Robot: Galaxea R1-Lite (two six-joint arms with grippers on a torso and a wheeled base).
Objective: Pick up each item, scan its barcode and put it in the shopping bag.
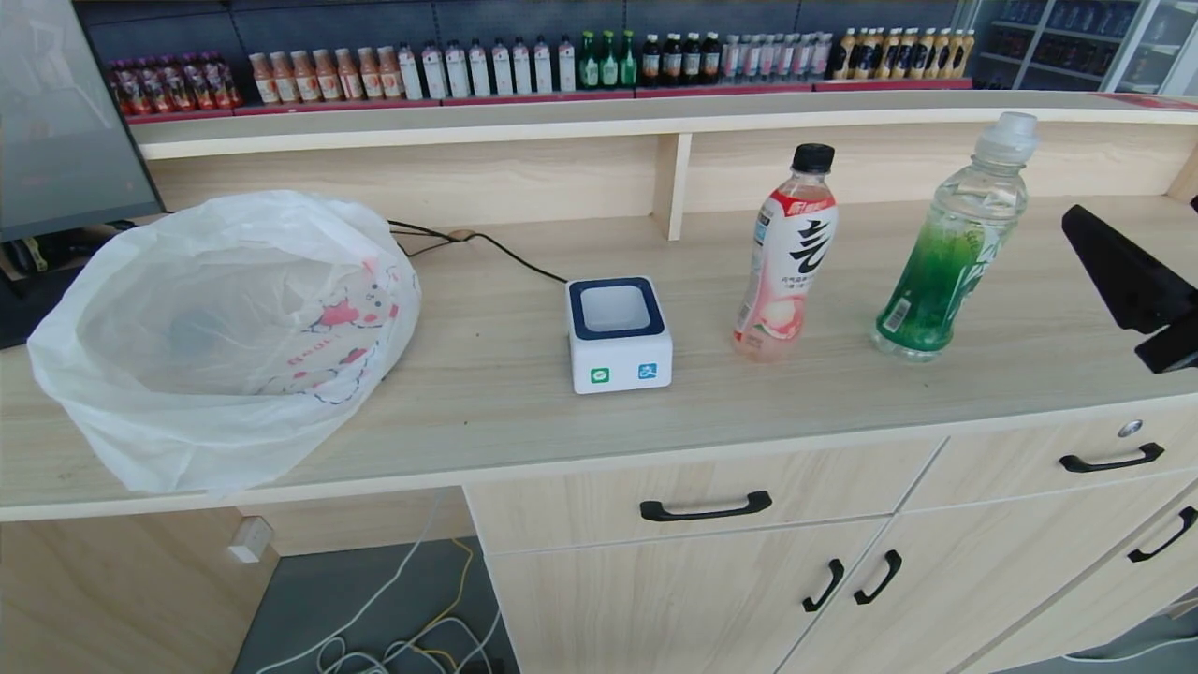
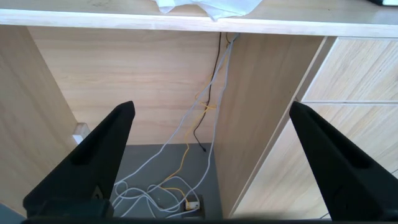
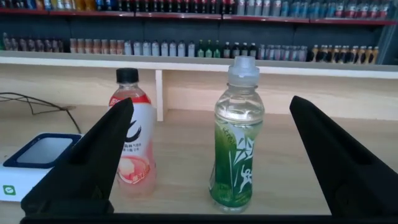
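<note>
Right claw point(image 1: 1118, 300) spread wide, facing green bottle point(image 1: 945, 253) near counter's point(image 1: 524, 412) right end. Pink bottle point(image 1: 784, 262) stands close beside it: your approach may topple either. Left claw point(image 2: 211, 109) wide, below counter's front edge. Bag point(image 1: 215, 337) overhangs left front edge; may slip.

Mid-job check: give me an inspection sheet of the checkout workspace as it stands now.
Surface: light wooden counter, level.
Job's things: pink bottle and green bottle upright, apart, on the robot's right; scanner centre; shopping bag open, on the left.
Clutter: nothing seen.
End effectors: right end effector open, facing both bottles, touching neither; left end effector open, below the counter edge.
Cables: black cable runs across the counter to the scanner; white and yellow cables loose on the floor.
Surroundings: drink shelf behind, drawers below.
</note>
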